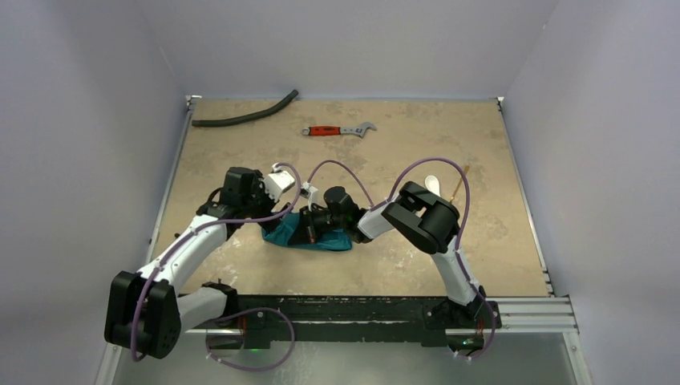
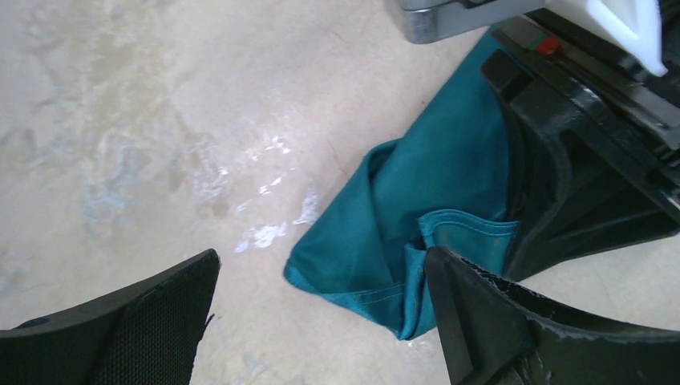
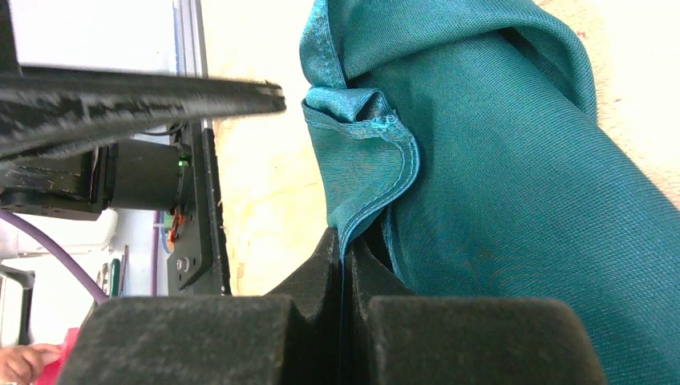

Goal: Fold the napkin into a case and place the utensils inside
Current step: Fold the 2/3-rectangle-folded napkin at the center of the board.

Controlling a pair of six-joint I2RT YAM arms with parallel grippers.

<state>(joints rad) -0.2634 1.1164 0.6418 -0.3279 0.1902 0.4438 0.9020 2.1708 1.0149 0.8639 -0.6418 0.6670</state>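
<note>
1. napkin [image 1: 309, 237]: one teal cloth, bunched and partly folded, at the middle of the desk [image 1: 240, 144], just far of the arm bases. It's a rumpled heap with layers overlapping, not a flat pocket yet, so judging the fold as only partway done.
2. right gripper [image 3: 343, 241]: jaws pressed together, pinching the stitched hem of the napkin. A folded corner bulges just above the fingertips. Likely holding that edge so the layer stays put or can be dragged over.
3. left gripper [image 2: 321, 269]: jaws spread wide with nothing between them, hanging over the napkin's lower corner. One finger is over bare desk, the other right at the cloth edge. Looks ready to take a new hold while the other side is pinned.
4. Both grippers meet over the cloth, left from the left side, right from the right.
5. utensils: two, one white spoon [image 1: 431, 184] and one slim wooden stick [image 1: 459, 183]. They lie side by side on the desk, right of the napkin and beyond the right arm's elbow, well apart from the cloth. Parked there until the case exists, I'd say. Neither is inside.
6. Off-task: one red-handled wrench [image 1: 337, 130] at far centre, one black hose [image 1: 244, 117] at far left. Both sit well away from the work.
7. Count: one napkin, two utensils, one wrench, one hose, two arms.
</note>
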